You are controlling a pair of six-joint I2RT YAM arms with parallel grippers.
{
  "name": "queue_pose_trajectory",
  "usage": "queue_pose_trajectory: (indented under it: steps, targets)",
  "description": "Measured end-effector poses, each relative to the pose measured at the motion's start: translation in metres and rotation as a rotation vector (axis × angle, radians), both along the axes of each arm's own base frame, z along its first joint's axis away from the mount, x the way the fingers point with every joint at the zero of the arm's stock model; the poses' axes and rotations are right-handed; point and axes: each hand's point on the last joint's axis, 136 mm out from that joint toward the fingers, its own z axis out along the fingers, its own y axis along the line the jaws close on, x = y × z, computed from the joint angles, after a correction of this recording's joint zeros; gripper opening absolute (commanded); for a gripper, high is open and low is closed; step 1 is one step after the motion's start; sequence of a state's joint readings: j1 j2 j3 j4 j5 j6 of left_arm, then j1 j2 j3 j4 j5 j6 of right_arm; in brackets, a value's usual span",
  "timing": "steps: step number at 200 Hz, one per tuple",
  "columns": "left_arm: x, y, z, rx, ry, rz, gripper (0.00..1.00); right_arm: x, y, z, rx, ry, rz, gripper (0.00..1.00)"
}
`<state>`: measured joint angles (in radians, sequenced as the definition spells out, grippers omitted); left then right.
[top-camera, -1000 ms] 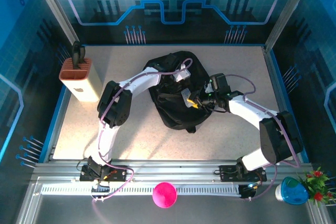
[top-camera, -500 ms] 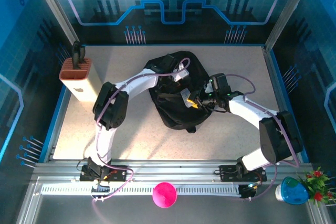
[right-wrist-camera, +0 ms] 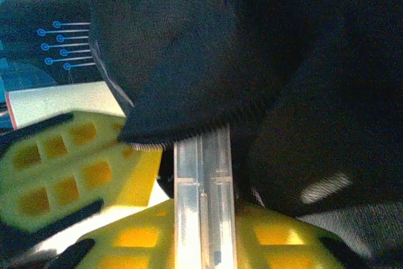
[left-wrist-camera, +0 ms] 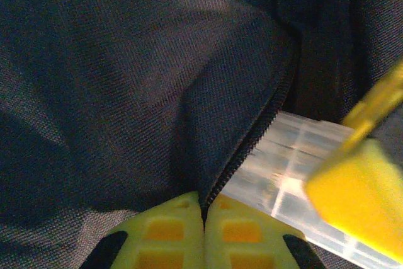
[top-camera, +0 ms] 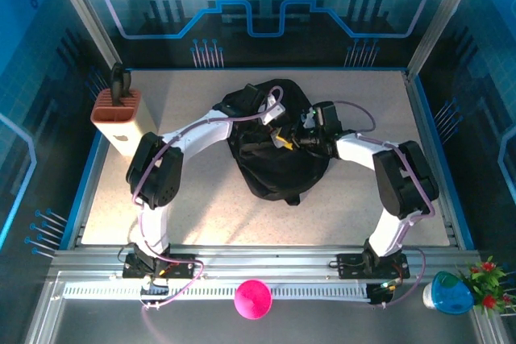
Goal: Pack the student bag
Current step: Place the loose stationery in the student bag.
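The left gripper point(left-wrist-camera: 203, 215), fully closed, pinches the student bag point(left-wrist-camera: 126, 92) at its edge. The right gripper point(right-wrist-camera: 203, 222) clasps a clear plastic box point(right-wrist-camera: 203, 168).

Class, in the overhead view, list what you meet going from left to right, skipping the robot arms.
Left to right: tan box → pink cup → black backpack → blue cup → red-flowered plant.
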<state>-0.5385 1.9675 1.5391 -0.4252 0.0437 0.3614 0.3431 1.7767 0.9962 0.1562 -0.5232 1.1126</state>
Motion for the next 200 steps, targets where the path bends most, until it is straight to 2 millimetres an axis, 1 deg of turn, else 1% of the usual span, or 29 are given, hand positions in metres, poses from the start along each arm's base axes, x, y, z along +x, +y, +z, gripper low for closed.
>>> queue_pose_trajectory:
  steps: [14, 23, 36, 50, 66, 87, 105, 129, 154, 180, 200]
  targets:
    - [0.001, 0.0, 0.0, -0.004, -0.002, 0.004, 0.01, 0.002, -0.002, -0.002, -0.004, -0.006, -0.002, 0.48]
    - [0.0, 0.0, 0.0, -0.004, 0.0, 0.006, 0.01, 0.003, -0.004, -0.001, -0.007, -0.019, -0.002, 0.53]
    - [0.0, 0.0, -0.001, -0.007, 0.003, 0.011, 0.01, -0.002, -0.01, 0.003, -0.016, -0.034, -0.008, 0.55]
    - [0.001, 0.0, -0.001, -0.01, 0.006, 0.017, 0.02, -0.013, -0.019, 0.01, -0.026, -0.046, -0.016, 0.55]
    - [0.001, 0.001, 0.0, -0.015, 0.007, 0.02, 0.02, -0.026, -0.03, 0.022, -0.035, -0.071, -0.024, 0.5]
    - [0.001, 0.001, 0.0, -0.018, 0.009, 0.019, 0.02, -0.036, -0.033, 0.031, -0.045, -0.088, -0.023, 0.4]
    - [0.001, 0.0, 0.0, -0.02, 0.01, 0.018, 0.02, -0.038, -0.034, 0.027, -0.057, -0.074, -0.032, 0.33]
    - [0.001, 0.0, 0.0, -0.025, 0.014, 0.019, 0.02, -0.04, -0.027, 0.017, -0.074, -0.049, -0.019, 0.22]
    - [0.001, 0.0, 0.0, -0.034, 0.02, 0.028, 0.02, -0.027, -0.015, 0.008, -0.09, -0.031, -0.008, 0.14]
    - [0.001, -0.001, 0.001, -0.042, 0.023, 0.031, 0.03, -0.005, -0.008, -0.001, -0.126, -0.037, -0.028, 0.1]
    - [0.001, 0.0, 0.001, -0.043, 0.023, 0.033, 0.04, 0.012, -0.006, -0.006, -0.149, -0.054, -0.047, 0.09]
